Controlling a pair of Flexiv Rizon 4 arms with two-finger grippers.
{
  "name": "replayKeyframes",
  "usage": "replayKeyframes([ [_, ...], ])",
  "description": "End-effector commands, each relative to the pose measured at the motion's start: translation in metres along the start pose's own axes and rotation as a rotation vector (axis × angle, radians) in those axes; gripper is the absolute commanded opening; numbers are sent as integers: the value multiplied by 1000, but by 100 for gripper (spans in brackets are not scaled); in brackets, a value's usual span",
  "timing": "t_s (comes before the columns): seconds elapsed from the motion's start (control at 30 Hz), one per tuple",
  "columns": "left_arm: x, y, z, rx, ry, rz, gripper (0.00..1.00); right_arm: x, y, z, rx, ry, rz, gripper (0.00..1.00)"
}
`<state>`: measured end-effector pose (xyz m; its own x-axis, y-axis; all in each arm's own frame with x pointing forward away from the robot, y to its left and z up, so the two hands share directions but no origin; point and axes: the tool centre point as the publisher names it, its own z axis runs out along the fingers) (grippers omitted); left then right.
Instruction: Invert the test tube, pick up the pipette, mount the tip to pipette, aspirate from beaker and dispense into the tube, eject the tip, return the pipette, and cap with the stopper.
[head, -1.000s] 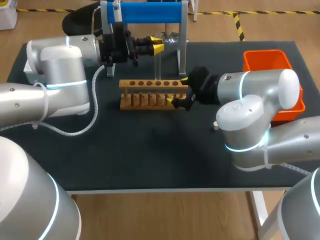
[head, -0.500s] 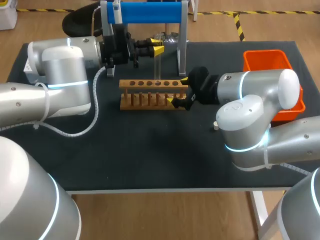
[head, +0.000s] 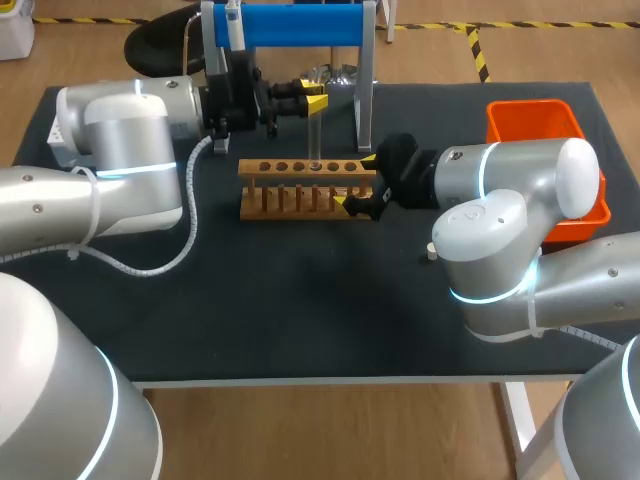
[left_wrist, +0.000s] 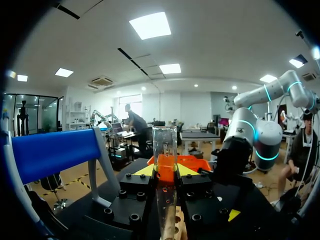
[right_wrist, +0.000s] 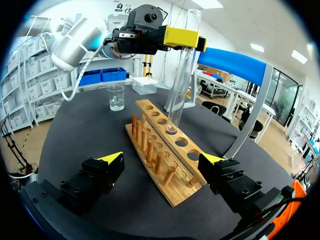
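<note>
A clear test tube (head: 315, 130) stands upright with its lower end in a hole of the wooden rack (head: 300, 188). My left gripper (head: 312, 98) is shut on the tube's upper part. In the left wrist view the tube (left_wrist: 165, 165) sits clamped between the yellow tips, above the rack (left_wrist: 172, 231). My right gripper (head: 358, 180) is open at the rack's right end. From the right wrist the rack (right_wrist: 165, 150) lies ahead between the fingertips (right_wrist: 112, 158), with the tube (right_wrist: 181, 70), the left gripper (right_wrist: 172, 36) and a glass beaker (right_wrist: 116, 97) beyond.
A blue-topped stand (head: 295, 22) rises behind the rack. An orange bin (head: 530, 122) sits at the right rear, partly behind my right arm. A small white piece (head: 432, 253) lies on the black mat near my right arm. A white box (right_wrist: 145, 85) stands past the beaker.
My left arm has shifted very slightly with the tube in its grip. The tube stays at the rack hole. The right arm has not moved.
</note>
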<state>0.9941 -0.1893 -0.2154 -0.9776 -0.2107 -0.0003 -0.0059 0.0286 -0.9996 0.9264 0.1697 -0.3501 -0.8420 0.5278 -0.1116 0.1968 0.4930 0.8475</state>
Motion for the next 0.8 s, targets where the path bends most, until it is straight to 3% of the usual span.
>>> replayKeyframes([
  [0.03, -2, 2, 2, 7, 2, 1, 0, 0, 2, -1, 7, 2, 0, 100],
  [0.8, -1, 8, 4, -7, -3, 6, 0, 0, 2, -1, 7, 2, 0, 100],
])
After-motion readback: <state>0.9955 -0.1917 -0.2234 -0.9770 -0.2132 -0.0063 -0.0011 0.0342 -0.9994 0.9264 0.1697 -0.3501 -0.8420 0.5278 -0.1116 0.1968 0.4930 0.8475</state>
